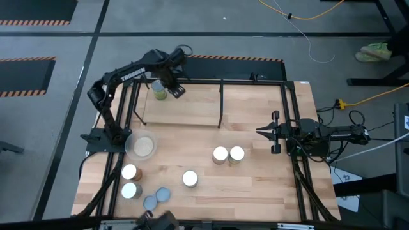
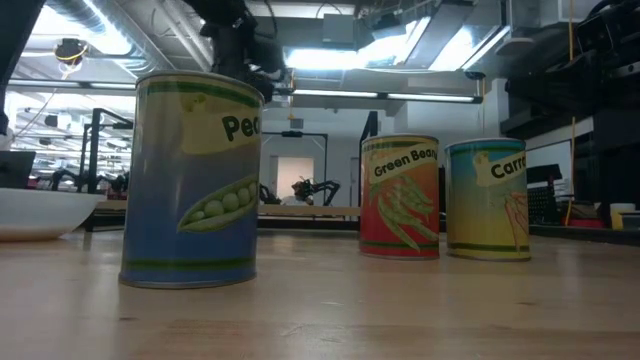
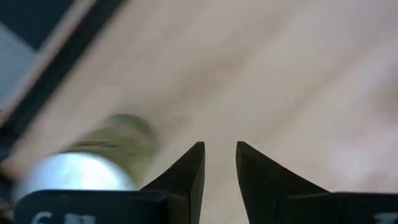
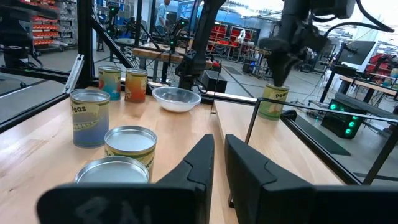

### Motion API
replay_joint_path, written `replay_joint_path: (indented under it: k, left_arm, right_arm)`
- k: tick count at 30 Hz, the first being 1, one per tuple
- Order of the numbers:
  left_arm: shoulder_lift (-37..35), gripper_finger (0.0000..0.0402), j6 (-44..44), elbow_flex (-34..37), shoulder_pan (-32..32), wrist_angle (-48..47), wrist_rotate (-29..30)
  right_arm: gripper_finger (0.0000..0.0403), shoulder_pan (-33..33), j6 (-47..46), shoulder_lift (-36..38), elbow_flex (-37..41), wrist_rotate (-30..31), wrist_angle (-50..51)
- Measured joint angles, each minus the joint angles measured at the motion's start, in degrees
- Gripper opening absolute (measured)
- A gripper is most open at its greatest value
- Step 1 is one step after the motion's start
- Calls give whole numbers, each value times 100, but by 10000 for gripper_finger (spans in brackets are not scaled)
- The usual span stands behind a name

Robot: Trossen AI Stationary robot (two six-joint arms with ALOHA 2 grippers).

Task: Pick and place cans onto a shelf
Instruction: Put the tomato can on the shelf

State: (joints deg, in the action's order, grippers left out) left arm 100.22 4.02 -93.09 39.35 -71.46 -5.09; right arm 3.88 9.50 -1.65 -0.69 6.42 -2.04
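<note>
A green-labelled can (image 1: 159, 89) stands upright on the far left corner of the shelf (image 1: 192, 108); it also shows in the right wrist view (image 4: 272, 101). My left gripper (image 1: 175, 90) hovers just right of that can, empty, with only a narrow gap between its fingers; its wrist view shows the can's top (image 3: 78, 171) beside the fingers, not between them. Two cans (image 1: 228, 154) stand mid-table, one (image 1: 190, 178) nearer the front, and several (image 1: 137, 188) at the front left. My right gripper (image 1: 261, 132) waits shut and empty at the table's right.
A pale round dish (image 1: 142, 145) sits on the table left of centre, near the left arm's base. The shelf's black posts (image 1: 221, 102) rise from its frame. The low view shows a peas can (image 2: 190, 180), a green beans can (image 2: 399, 197) and a carrots can (image 2: 487, 200).
</note>
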Motion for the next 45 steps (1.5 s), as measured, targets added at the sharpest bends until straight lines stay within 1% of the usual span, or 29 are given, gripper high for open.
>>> replay_joint_path:
  k: [5, 14, 22, 29, 32, 36, 45]
  left_arm:
    - [0, 85, 343, 1, -713, 0, -373]
    - [0, 85, 1222, 1, -2298, 1, -476]
    - [0, 85, 2444, 1, -3732, 0, -515]
    - [0, 85, 3783, 1, -4784, 0, -516]
    - [0, 85, 4426, 1, -5191, 0, -642]
    - [0, 85, 5341, 1, -5722, 0, -806]
    - [0, 85, 7509, 1, -6866, -2, -796]
  right_arm:
    - [45, 0, 0, 0, 0, 2, 0]
    - [45, 0, 1, 0, 0, 2, 0]
    - [45, 0, 1, 0, 0, 1, 0]
    - [45, 0, 0, 0, 0, 0, 0]
    - [45, 0, 0, 0, 0, 2, 0]
    - [45, 0, 0, 0, 0, 2, 0]
    - [45, 0, 0, 0, 0, 2, 0]
